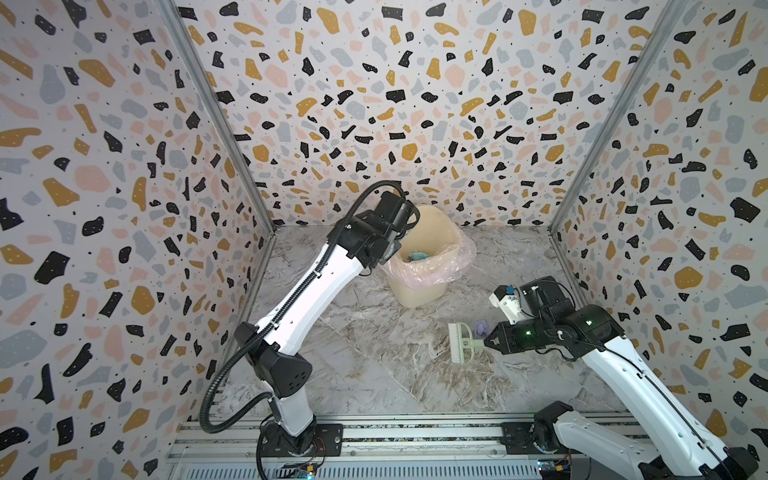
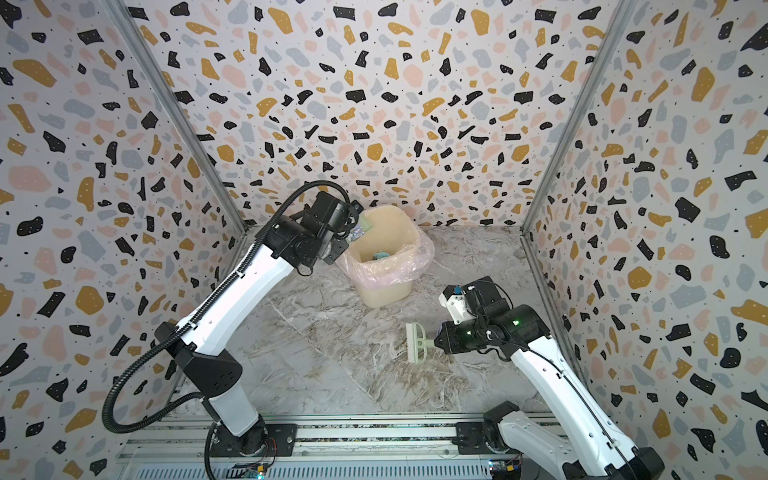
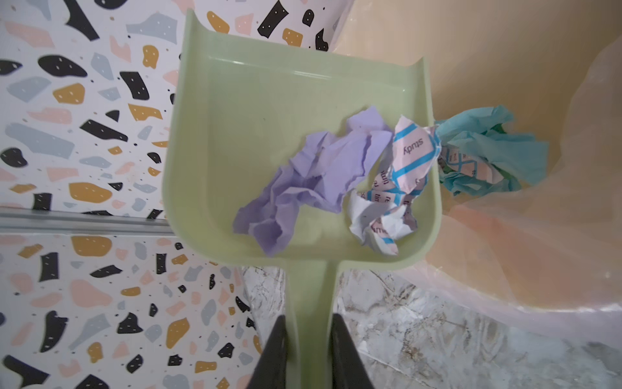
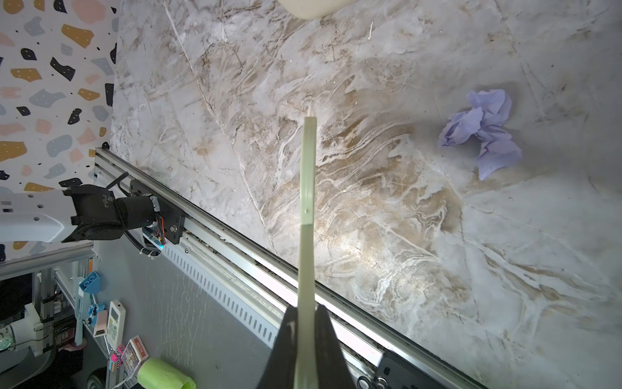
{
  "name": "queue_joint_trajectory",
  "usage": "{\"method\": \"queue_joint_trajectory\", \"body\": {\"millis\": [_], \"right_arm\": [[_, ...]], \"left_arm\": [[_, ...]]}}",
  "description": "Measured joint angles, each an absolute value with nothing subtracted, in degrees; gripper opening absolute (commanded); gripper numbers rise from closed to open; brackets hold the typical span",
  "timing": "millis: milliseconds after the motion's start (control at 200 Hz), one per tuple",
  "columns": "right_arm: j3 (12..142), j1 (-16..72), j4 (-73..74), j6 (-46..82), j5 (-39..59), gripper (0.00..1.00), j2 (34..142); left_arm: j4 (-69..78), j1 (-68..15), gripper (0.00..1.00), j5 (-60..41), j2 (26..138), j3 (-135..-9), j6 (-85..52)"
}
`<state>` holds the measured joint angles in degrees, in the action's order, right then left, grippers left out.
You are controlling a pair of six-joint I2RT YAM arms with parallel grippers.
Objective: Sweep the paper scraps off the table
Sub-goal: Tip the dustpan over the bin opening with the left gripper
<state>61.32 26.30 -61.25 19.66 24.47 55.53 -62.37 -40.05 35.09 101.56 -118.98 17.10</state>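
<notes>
My left gripper (image 3: pixel 309 323) is shut on the handle of a pale green dustpan (image 3: pixel 269 134), held tilted over the cream bin (image 1: pixel 415 295). In the pan lie paper scraps: a lavender one (image 3: pixel 313 178) and white printed ones (image 3: pixel 404 168). Light blue and green scraps (image 3: pixel 488 148) lie inside the bin. On the right, my right gripper (image 1: pixel 486 343) is shut on the handle of a pale green brush (image 1: pixel 461 343) that rests low over the marble table (image 1: pixel 374 374). One lavender scrap (image 1: pixel 482 327) lies on the table just behind the brush, also in the right wrist view (image 4: pixel 484 134).
A pink translucent liner (image 1: pixel 457 266) hangs over the bin's rim at the back middle. Speckled walls close in the table on three sides. A metal rail (image 1: pixel 415 432) carrying both arm bases runs along the front edge. My left arm (image 1: pixel 303 291) stretches diagonally above the table's left part.
</notes>
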Motion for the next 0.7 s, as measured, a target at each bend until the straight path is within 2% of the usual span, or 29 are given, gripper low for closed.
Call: {"method": "queue_joint_trajectory", "body": {"millis": [410, 701], "right_arm": [[60.8, 26.09, -60.8, 20.05, 25.91, 0.0, 55.44], [60.1, 26.09, -60.34, 20.51, 26.61, 0.0, 54.0]], "left_arm": [[-53.69, -46.44, 0.0, 51.59, 103.31, -113.71, 35.11], [-47.99, -47.03, 0.0, 56.31, 103.11, -109.38, 45.15]]}}
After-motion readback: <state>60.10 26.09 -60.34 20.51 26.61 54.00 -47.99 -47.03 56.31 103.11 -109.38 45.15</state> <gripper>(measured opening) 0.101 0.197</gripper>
